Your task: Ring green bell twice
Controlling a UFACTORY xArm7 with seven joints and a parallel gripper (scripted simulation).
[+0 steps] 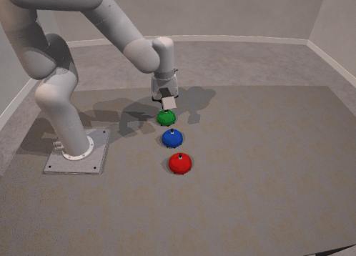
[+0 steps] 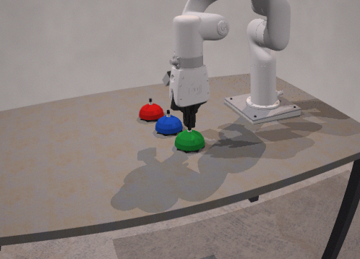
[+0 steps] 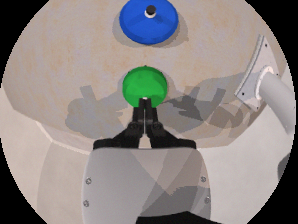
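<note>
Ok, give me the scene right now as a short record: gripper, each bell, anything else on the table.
gripper: shut, holding nothing, fingertips straight above the green bell's top
green bell: nearest the arm's base in the row, its button hidden by the fingertips
blue bell: middle of the row, button up, untouched
red bell: far end of the row, button up, untouched
base plate: bolted on the table, beside the bells

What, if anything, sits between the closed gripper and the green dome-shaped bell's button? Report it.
Nothing visible does. The shut gripper stands directly over the green dome-shaped bell, fingertips at its top where the button is. The blue dome-shaped bell and red dome-shaped bell sit off to one side, out of the path.
</note>
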